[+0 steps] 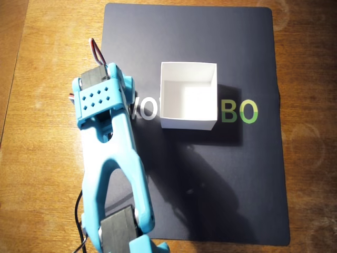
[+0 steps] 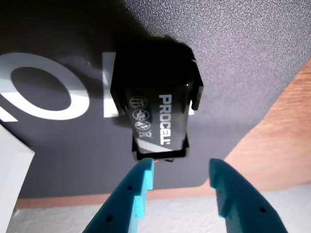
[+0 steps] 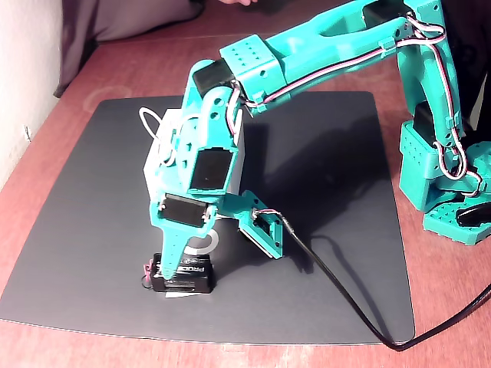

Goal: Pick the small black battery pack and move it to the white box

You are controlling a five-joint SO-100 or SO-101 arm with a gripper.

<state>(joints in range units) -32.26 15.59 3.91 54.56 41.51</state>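
Wrist view shows the turquoise gripper (image 2: 180, 187) with its two fingers spread apart, hanging just above the black battery pack (image 2: 154, 104) and not touching it — the near end of the pack sits in line with the gap between the fingertips. White "PROCELL" lettering runs along the cell inside the holder, and a trace of red wire shows at the pack's near end. The pack lies flat on the dark mat (image 2: 243, 58), beside large white printed letters, with a corner of the white box (image 2: 12, 170) at the left edge of the frame.

Seen from the fixed view, the gripper (image 3: 175, 270) points steeply down at the pack (image 3: 184, 277), which rests near the mat's front edge (image 3: 77, 253). The arm (image 3: 307, 42) reaches out from its turquoise base (image 3: 445, 184) at right, the upper link running roughly level before the wrist section folds downward. A black cable (image 3: 337, 287) trails from the wrist camera across the mat. The white box (image 3: 157, 153) stands behind the wrist, mostly hidden.

From the overhead view, the arm (image 1: 113, 153) covers the pack entirely; the open-topped white box (image 1: 188, 95) stands empty — just to its right on the mat (image 1: 237, 174), which lies on a wooden table (image 1: 42, 132).
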